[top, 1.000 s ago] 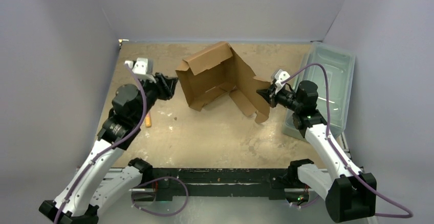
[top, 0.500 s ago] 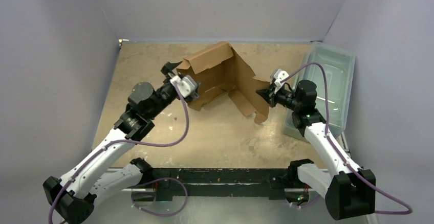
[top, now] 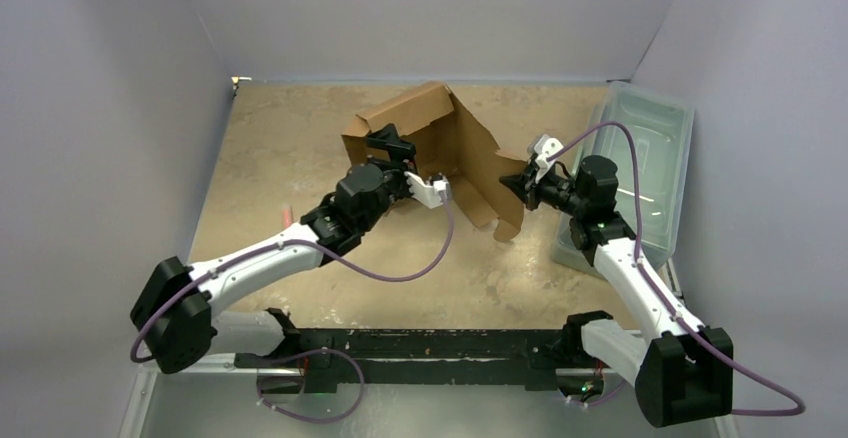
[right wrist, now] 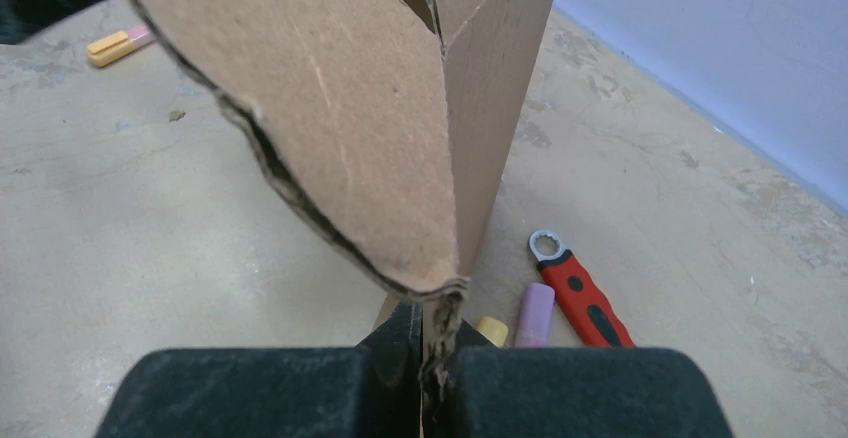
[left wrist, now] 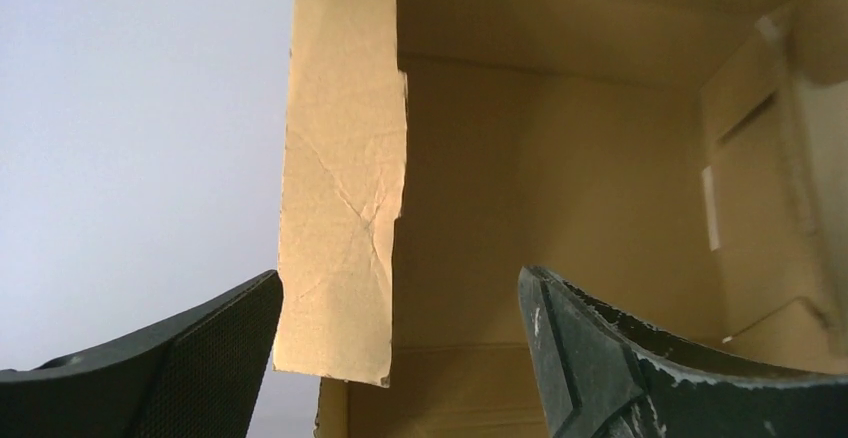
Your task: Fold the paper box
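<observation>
Paper box (top: 468, 153) upper centre of top view, half raised. We pinched its right flap (right wrist: 330, 118) in right gripper (right wrist: 428, 343) to steady it. We moved left gripper (top: 392, 146), fingers spread, in front of a flap, likely to push wall upright.

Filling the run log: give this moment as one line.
left pincer: open, facing flap of brown cardboard paper box | right pincer: shut on box panel edge | fold: unfinished

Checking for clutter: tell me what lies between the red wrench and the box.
Right wrist view: a purple stick and a yellow stub lie between wrench and box.
</observation>
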Robot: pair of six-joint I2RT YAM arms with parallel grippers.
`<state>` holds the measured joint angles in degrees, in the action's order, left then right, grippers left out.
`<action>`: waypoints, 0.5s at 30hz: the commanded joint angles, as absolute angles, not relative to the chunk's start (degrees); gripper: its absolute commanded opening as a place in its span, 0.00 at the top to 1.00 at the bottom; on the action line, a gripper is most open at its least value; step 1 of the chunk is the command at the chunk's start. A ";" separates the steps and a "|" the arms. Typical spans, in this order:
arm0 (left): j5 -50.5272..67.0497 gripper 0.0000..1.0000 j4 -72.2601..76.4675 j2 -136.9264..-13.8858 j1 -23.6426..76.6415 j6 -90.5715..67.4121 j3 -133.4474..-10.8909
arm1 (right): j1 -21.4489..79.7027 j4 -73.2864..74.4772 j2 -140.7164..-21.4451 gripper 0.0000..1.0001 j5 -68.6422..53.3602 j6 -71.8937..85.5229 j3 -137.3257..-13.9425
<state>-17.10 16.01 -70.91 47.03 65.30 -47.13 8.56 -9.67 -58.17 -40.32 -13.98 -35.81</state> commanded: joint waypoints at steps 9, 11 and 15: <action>-37.41 0.38 34.91 -80.58 47.16 74.44 -51.35 | 8.41 -10.51 -57.31 1.00 -41.92 -13.80 -38.58; -37.67 0.48 33.19 -80.09 47.20 70.96 -53.08 | 8.44 -10.46 -57.14 1.00 -41.90 -13.80 -38.58; -37.88 0.63 24.25 -78.48 47.25 62.39 -58.49 | 8.42 -10.46 -57.12 1.00 -41.97 -13.82 -38.59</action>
